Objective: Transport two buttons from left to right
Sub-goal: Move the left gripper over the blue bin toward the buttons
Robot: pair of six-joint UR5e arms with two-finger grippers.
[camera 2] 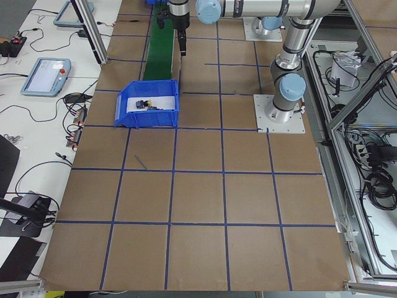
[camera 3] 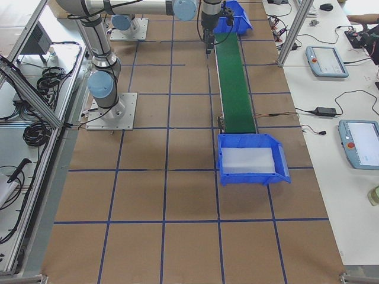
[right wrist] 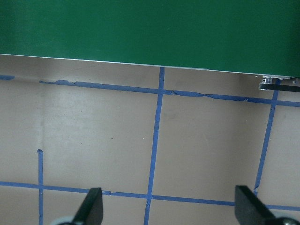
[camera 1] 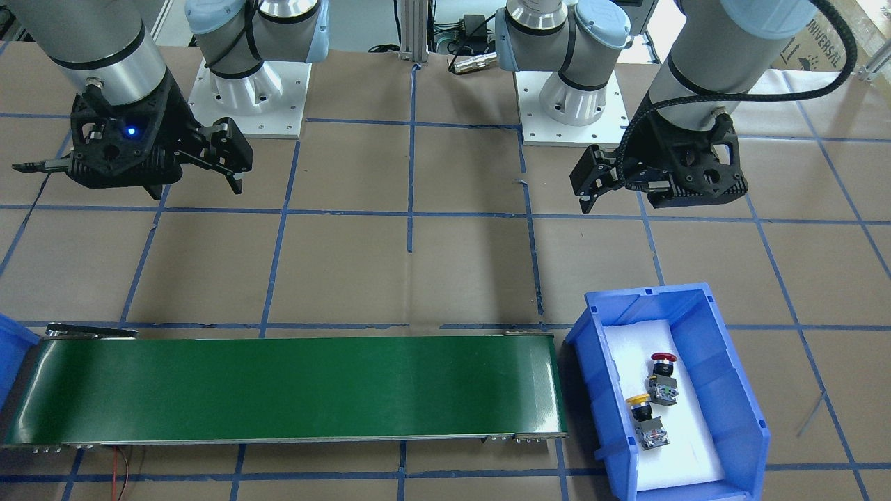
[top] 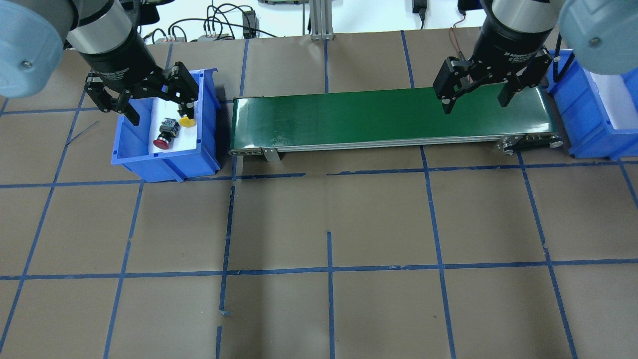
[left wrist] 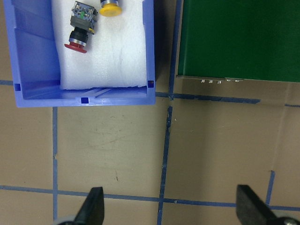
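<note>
The red button (camera 1: 663, 372) and the yellow button (camera 1: 644, 414) lie on their sides on white foam in the blue bin (camera 1: 731, 390) at the belt's left end. Both show in the overhead view, red (top: 163, 137) and yellow (top: 188, 121), and in the left wrist view, red (left wrist: 79, 33) and yellow (left wrist: 110, 7). My left gripper (camera 1: 588, 188) is open and empty, high above the paper on the robot's side of the bin. My right gripper (camera 1: 233, 174) is open and empty, above the paper near the belt's right end.
A green conveyor belt (top: 389, 117) runs between the left bin (top: 164, 167) and a second blue bin (top: 583, 119) with white foam at the right end. Brown paper with blue tape lines covers the table.
</note>
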